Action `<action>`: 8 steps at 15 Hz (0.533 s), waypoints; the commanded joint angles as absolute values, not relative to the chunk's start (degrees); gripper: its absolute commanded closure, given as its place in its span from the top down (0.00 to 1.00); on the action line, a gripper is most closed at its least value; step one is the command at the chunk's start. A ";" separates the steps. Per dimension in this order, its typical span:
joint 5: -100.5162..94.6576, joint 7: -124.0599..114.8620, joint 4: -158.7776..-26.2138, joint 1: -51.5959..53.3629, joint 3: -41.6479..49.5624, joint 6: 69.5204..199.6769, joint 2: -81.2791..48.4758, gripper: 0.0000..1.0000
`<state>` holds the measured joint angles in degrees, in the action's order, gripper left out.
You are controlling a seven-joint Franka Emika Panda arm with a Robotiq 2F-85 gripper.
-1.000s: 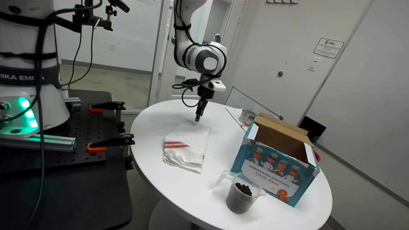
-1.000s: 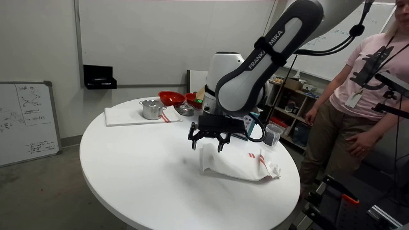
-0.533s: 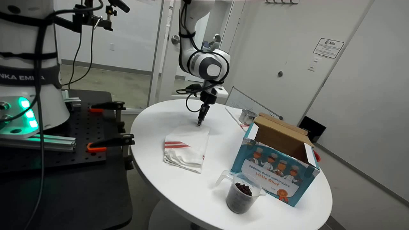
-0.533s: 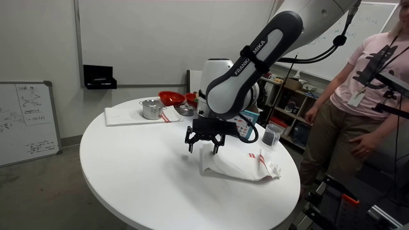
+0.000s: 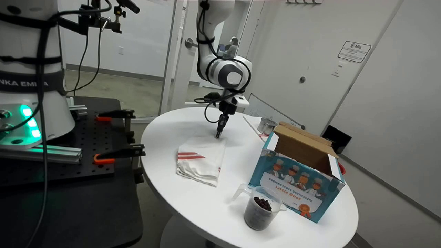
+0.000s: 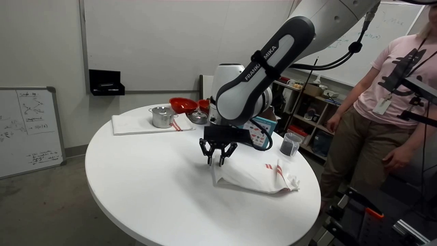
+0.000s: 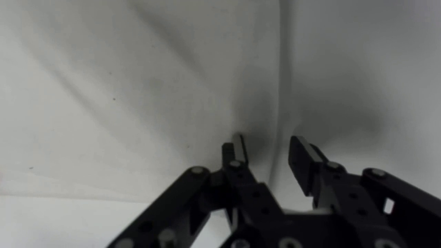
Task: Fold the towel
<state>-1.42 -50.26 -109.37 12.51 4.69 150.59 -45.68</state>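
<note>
gripper at 1 o'clock of red-striped towel in an exterior view | jaws just narrowed, still apart, edge between | likely setting up fold pinch

1. Table: round, white top.
2. Cardboard box: top open, "Little Chef" printed on one face.
3. Measuring cup: clear, upright, with dark contents; near the box.
4. Metal pot: lidded, standing on a red-striped white cloth.
5. Red bowl: near the pot.
6. Whiteboard: handwritten marks, at floor level.
</note>
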 commanded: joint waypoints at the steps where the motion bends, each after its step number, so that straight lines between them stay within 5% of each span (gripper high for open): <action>1: 0.61 -47.45 -107.49 11.74 4.13 148.97 -46.21 0.07; 4: 0.71 -46.42 -108.27 11.53 3.95 149.46 -45.32 0.00; 8: 0.89 -45.57 -108.71 11.61 4.00 149.80 -44.80 0.03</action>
